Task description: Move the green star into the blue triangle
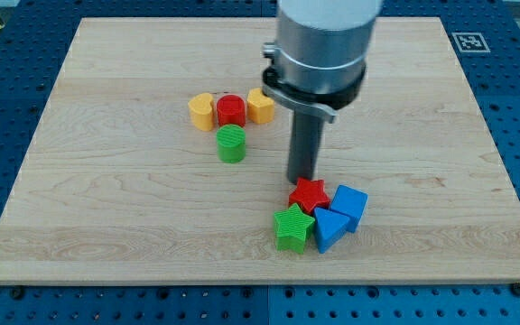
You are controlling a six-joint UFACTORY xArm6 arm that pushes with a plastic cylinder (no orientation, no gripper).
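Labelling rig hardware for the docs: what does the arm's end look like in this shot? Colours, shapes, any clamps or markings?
A wide cylindrical body in light grey metal enters from the view's top. A light grey ring clamp with a small bracket circles its lower edge. Below it hangs a straight dark grey rod, round and narrower, ending in my tip, just above the red star. No cables or markings are visible.

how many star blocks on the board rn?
2. The red star sits just below my tip; the green star is below it, toward the view's left, touching the blue triangle. None looks hidden.
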